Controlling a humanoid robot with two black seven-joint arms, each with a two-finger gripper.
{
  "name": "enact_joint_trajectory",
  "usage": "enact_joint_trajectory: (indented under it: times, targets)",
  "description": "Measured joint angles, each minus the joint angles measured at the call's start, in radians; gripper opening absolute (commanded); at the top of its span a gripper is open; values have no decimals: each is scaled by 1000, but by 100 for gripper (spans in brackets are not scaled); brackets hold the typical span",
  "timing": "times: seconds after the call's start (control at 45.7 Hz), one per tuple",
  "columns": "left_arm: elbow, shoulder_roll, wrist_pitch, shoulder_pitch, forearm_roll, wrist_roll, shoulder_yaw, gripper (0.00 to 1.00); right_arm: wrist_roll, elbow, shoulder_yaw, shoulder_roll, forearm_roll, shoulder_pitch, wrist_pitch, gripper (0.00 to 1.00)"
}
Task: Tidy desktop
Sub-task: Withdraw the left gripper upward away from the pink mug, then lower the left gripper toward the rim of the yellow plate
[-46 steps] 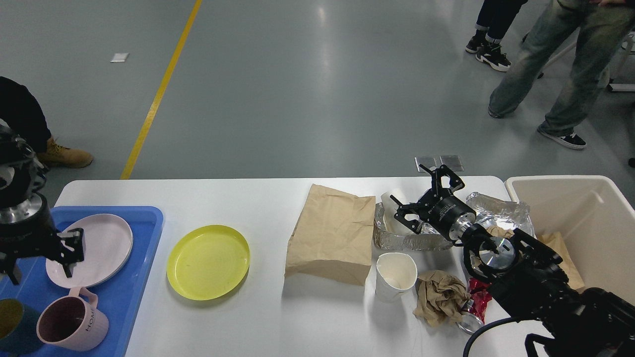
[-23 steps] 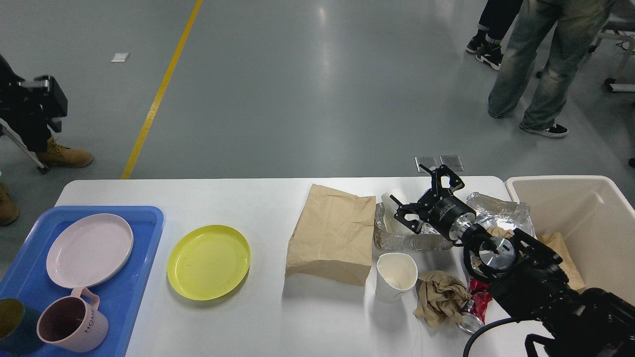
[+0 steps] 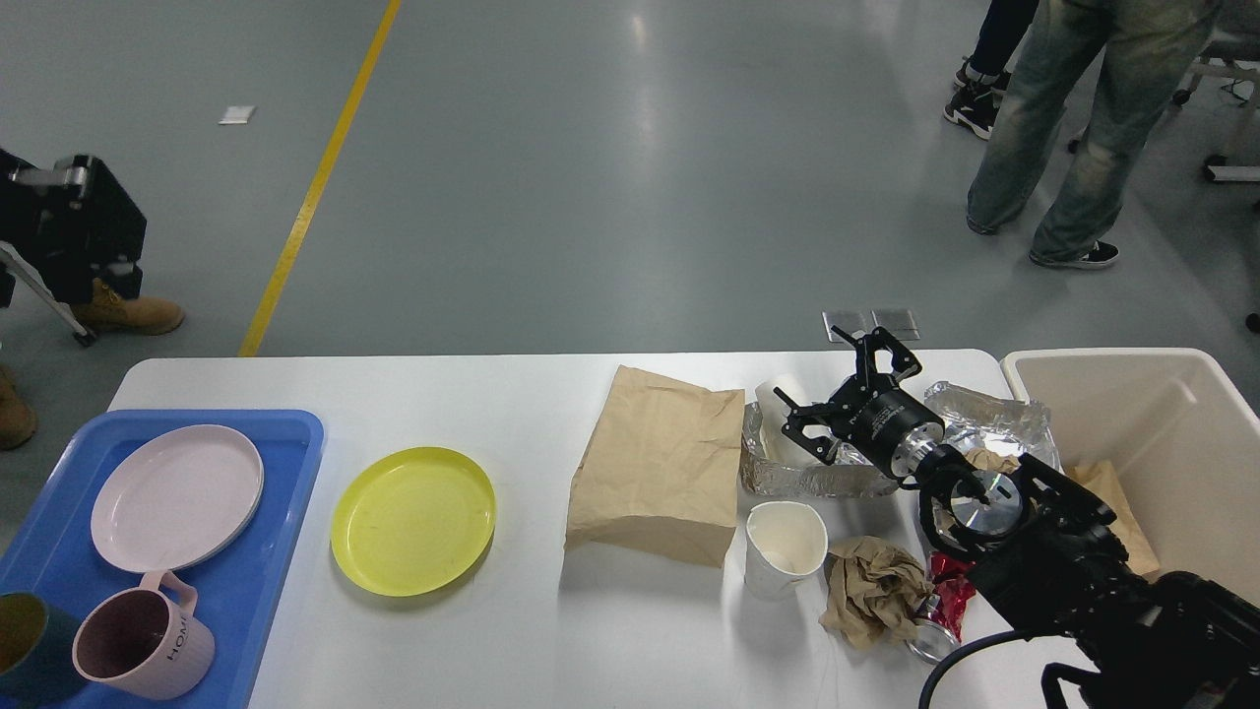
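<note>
The white desktop (image 3: 551,394) holds a yellow plate (image 3: 413,520), a brown paper bag (image 3: 660,463), a white paper cup (image 3: 783,547), crumpled brown paper (image 3: 871,591), a crushed red can (image 3: 950,594) and a foil tray (image 3: 812,480). My right gripper (image 3: 844,390) is open and empty. It hovers over the foil tray, beside a white cup (image 3: 778,396) in it. A dark blocky part (image 3: 94,231) at the far left edge, above the floor, looks like my left arm's end; its fingers cannot be told apart.
A blue tray (image 3: 266,551) at the left holds a pink plate (image 3: 177,497), a pink mug (image 3: 143,645) and a dark cup (image 3: 18,645). A cream bin (image 3: 1181,463) with brown paper inside stands at the right. More crumpled foil (image 3: 989,418) lies beside it. People stand beyond the table.
My left arm has lifted away from the pink plate on the blue tray and pulled back to the far left edge. My right arm has not moved.
</note>
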Motion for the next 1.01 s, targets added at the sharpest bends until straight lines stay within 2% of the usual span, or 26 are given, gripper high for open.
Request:
enact_joint_trajectory:
  times: [0.241, 0.372, 0.482, 0.591, 0.788, 0.876, 1.007]
  targets:
    - [-67, -23, 0, -37, 1, -24, 36, 76, 0, 0, 0, 0, 0, 0, 0, 100]
    - [-59, -31, 0, -37, 1, -27, 32, 77, 0, 0, 0, 0, 0, 0, 0, 100]
    - [-2, -36, 0, 4, -2, -28, 23, 77, 0, 0, 0, 0, 0, 0, 0, 100]
    - [85, -36, 0, 139, -2, -26, -19, 77, 0, 0, 0, 0, 0, 0, 0, 100]
    - [284, -30, 7, 473, -1, -14, -169, 76, 0, 0, 0, 0, 0, 0, 0, 100]
    - [348, -24, 56, 609, -1, -12, -255, 77, 0, 0, 0, 0, 0, 0, 0, 100]
    - [395, -28, 183, 788, -4, -12, -352, 78, 0, 0, 0, 0, 0, 0, 0, 100]
